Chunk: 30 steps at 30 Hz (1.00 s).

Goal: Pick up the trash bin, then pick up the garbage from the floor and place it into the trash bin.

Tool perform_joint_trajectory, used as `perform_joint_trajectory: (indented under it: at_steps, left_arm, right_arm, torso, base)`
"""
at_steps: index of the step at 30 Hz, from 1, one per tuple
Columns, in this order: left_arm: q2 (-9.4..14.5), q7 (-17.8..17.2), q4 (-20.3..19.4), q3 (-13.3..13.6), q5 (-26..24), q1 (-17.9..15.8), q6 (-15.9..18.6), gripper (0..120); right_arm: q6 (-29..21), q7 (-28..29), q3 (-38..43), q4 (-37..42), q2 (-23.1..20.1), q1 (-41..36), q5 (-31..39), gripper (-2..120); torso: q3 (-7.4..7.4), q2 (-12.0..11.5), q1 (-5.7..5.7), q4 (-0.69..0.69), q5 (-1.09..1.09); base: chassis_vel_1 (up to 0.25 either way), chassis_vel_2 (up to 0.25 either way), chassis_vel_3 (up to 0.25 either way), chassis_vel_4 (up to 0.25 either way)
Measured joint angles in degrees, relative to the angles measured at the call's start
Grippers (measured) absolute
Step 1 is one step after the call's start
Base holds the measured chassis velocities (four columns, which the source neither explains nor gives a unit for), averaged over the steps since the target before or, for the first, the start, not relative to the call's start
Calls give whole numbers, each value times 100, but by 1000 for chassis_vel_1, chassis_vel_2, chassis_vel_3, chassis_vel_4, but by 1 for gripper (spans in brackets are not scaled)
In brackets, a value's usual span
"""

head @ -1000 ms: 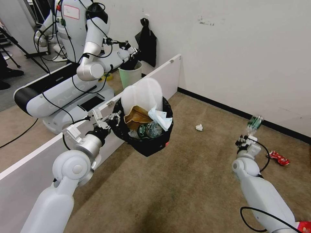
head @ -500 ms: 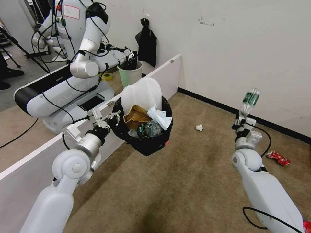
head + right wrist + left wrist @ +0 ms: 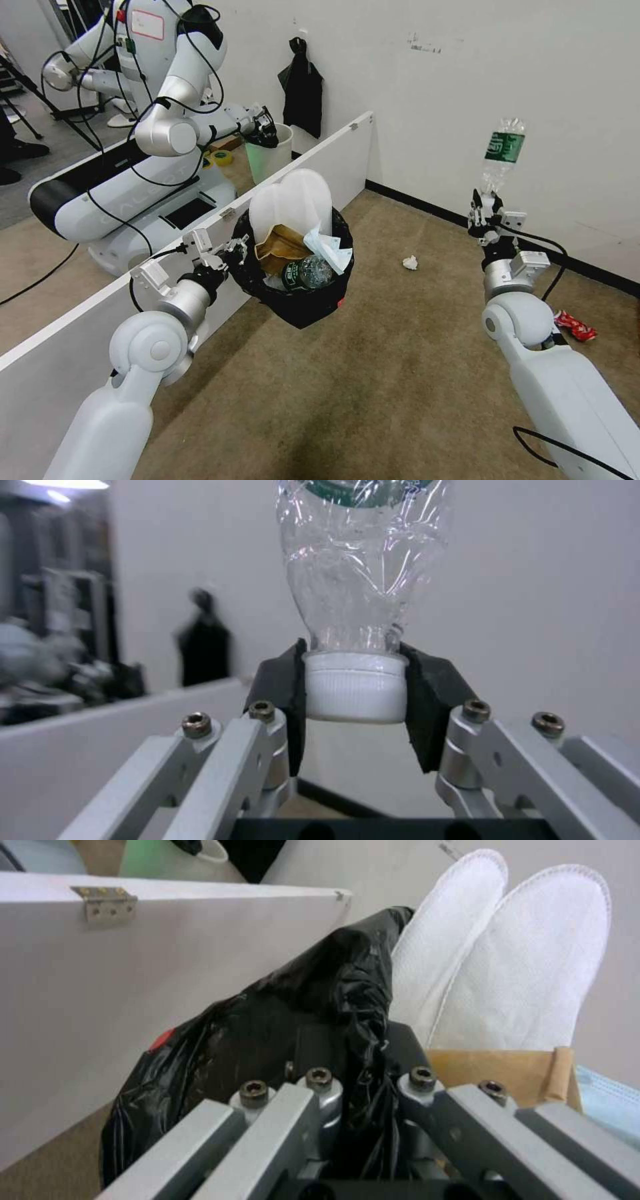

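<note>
Trash bin [image 3: 298, 267], lined with a black bag [image 3: 280, 1040], hung in the air over the carpet [image 3: 373, 373], gripped at its left rim by the left gripper [image 3: 230, 252], whose fingers were clamped on the bag-covered edge. Inside it lay white slippers [image 3: 293, 200] standing upright against the far side, a brown paper bag [image 3: 280, 243], a pale blue mask [image 3: 330, 247] and a green-labelled bottle [image 3: 303, 270]. Beside the bin ran a low white partition [image 3: 320, 163]. Off to the right, the right gripper [image 3: 485, 208] pointed upward with its pads squeezed on the white cap [image 3: 355, 686] of a clear bottle [image 3: 501, 153], held upside down above it. On the carpet, a white paper wad [image 3: 409, 263] lay between the two arms, and a crumpled red wrapper [image 3: 573, 325] lay near the right arm, close to the wall [image 3: 467, 87].
</note>
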Motion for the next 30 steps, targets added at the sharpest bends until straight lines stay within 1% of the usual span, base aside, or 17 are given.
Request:
perform_joint_trajectory:
  at_steps: [1, 2, 3, 4, 5, 8, 11, 14, 18, 20, 24, 25, 26, 28, 30]
  left_arm:
    - [0, 0, 0, 0, 0, 0, 0, 4]
    - [-2, -42, 9, 12, -25, -21, 30, 4]
    - [-7, -89, 26, 38, -48, -41, 65, 4]
    - [-15, -115, 33, 53, -56, -49, 82, 4]
    - [-15, -115, 33, 53, -56, -49, 82, 4]
    - [-29, -197, 38, 98, -92, -59, 144, 4]
    - [-30, -215, 42, 108, -96, -59, 163, 4]
    - [-41, -364, 62, 134, -218, -79, 252, 4]
    - [-54, -479, 65, 169, -327, -111, 341, 4]
    - [-84, -552, 87, 220, -389, -138, 410, 4]
    - [-122, -587, 103, 268, -426, -162, 445, 4]
    - [-150, -616, 118, 313, -443, -174, 486, 4]
    - [-150, -616, 118, 313, -443, -174, 486, 4]
    - [-192, -640, 151, 359, -466, -203, 512, 4]
    - [-204, -649, 158, 367, -483, -215, 517, 4]
  right_arm:
    - [0, 0, 0, 0, 0, 0, 0, 29]
    - [91, -121, -29, 51, -30, 1, 2, 29]
    - [277, -408, -72, 107, -72, 7, 3, 29]
    - [369, -558, -94, 133, -91, 13, 5, 29]
    - [369, -558, -94, 133, -91, 13, 5, 29]
    - [580, -974, -165, 243, -139, 49, 98, 29]
    - [628, -1067, -187, 266, -152, 65, 123, 29]
    - [730, -1329, -267, 349, -196, 97, 235, 29]
    - [769, -1495, -294, 387, -221, 93, 311, 29]
    - [827, -1750, -335, 436, -271, 64, 379, 29]
    - [862, -1951, -369, 501, -321, 26, 435, 29]
    - [882, -2139, -395, 558, -363, -3, 489, 29]
    - [882, -2139, -395, 558, -363, -3, 489, 29]
    - [903, -2433, -465, 641, -424, -33, 546, 29]
    - [903, -2500, -493, 667, -439, -38, 566, 29]
  torso:
    - [0, 0, 0, 0, 0]
    - [0, 0, 0, 0, 0]
    - [0, 0, 0, 0, 1]
    - [0, 0, 0, 0, 0]
    - [0, 0, 0, 0, 0]
    - [0, 0, 0, 0, 0]
    - [0, 0, 0, 0, 0]
    - [0, 0, 0, 1, 0]
    - [0, 0, 0, 1, 1]
    - [0, 0, 0, 0, 1]
    - [0, 0, 0, 0, 0]
    - [0, 0, 0, 0, 0]
    - [0, 0, 0, 0, 0]
    - [0, 0, 0, 0, 0]
    - [0, 0, 0, 0, 1]
  base:
    - [0, 0, 0, 0]
    - [0, 0, 0, 0]
    - [0, 0, 0, 0]
    - [0, 0, 0, 0]
    - [0, 0, 0, 0]
    - [0, 0, 0, 0]
    - [0, 0, 0, 0]
    - [0, 0, 0, 0]
    - [0, 0, 0, 0]
    - [0, 0, 0, 0]
    - [0, 0, 0, 0]
    - [0, 0, 0, 0]
    - [0, 0, 0, 0]
    - [0, 0, 0, 0]
    - [0, 0, 0, 0]
